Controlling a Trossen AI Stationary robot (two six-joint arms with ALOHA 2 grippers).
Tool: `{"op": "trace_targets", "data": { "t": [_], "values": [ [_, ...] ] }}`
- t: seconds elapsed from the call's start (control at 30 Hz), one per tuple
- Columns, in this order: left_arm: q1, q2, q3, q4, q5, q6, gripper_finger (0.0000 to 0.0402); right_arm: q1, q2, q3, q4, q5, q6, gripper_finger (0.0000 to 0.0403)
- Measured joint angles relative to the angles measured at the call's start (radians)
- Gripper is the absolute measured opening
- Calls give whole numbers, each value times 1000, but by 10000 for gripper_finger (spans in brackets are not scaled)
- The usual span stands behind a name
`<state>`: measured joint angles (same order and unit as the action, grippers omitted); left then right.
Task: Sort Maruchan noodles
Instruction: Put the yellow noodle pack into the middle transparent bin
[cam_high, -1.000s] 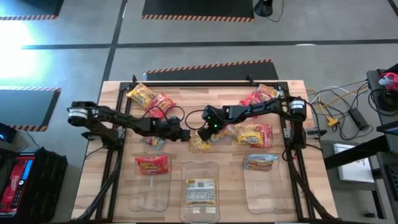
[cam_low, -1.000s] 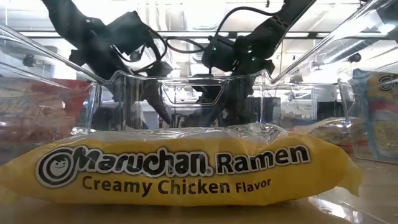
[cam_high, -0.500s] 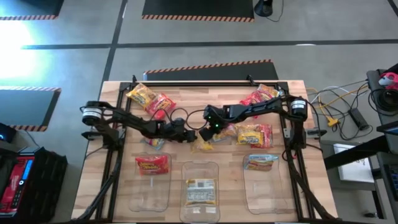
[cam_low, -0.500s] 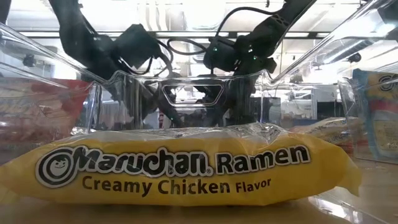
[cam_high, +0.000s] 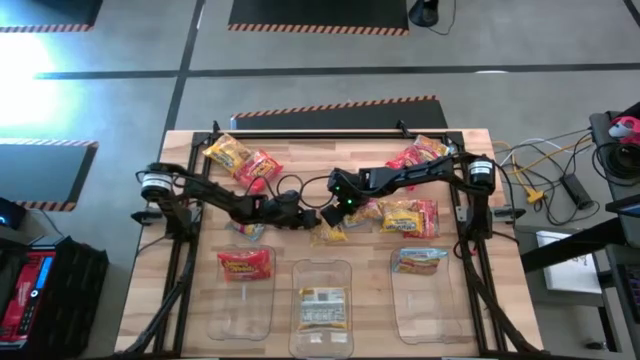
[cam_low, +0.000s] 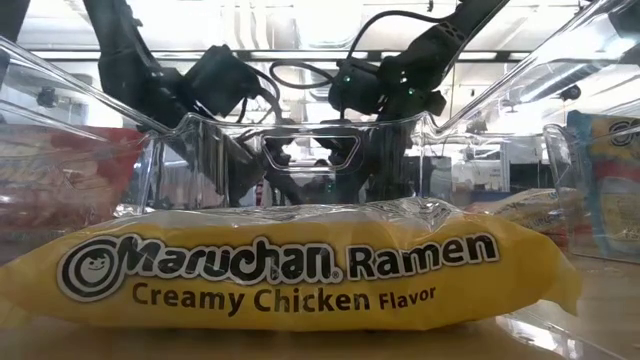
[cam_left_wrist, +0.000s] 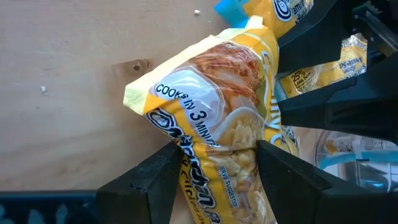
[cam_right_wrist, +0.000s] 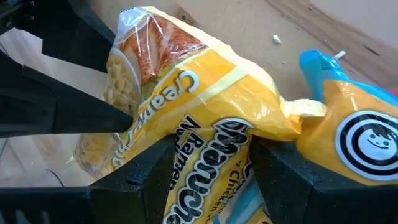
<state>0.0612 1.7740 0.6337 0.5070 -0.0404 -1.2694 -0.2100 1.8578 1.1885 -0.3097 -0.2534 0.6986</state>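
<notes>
My left jaws (cam_left_wrist: 214, 165) are closing on a yellow creamy-chicken packet (cam_left_wrist: 214, 118) at the middle of the tabletop (cam_high: 300, 150). My right jaws (cam_right_wrist: 208, 165) stand part open over what looks like the same packet at its other end, though I can't be sure.

Outward at six o'clock stand three clear bins (cam_high: 322, 300): a red packet (cam_high: 245, 263) rests at the left one, a yellow packet (cam_high: 322, 307) lies in the middle one, and a blue one (cam_high: 418, 260) lies at the right one. Loose packets (cam_high: 240, 157) are left at ten, two and three o'clock, so I judge the sorting about a third done.
</notes>
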Motion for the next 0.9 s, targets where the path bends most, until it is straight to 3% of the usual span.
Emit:
{"op": "trace_targets", "data": {
  "t": [0.63, 0.9],
  "values": [
    [-1, -57, -51, 39, 30, -33, 119, -16, -29, 18, -32, 2, -63, 199],
    [-1, -72, -99, 95, 30, -46, 71, -36, -79, 21, -38, -17, -70, 199]
  ]
}}
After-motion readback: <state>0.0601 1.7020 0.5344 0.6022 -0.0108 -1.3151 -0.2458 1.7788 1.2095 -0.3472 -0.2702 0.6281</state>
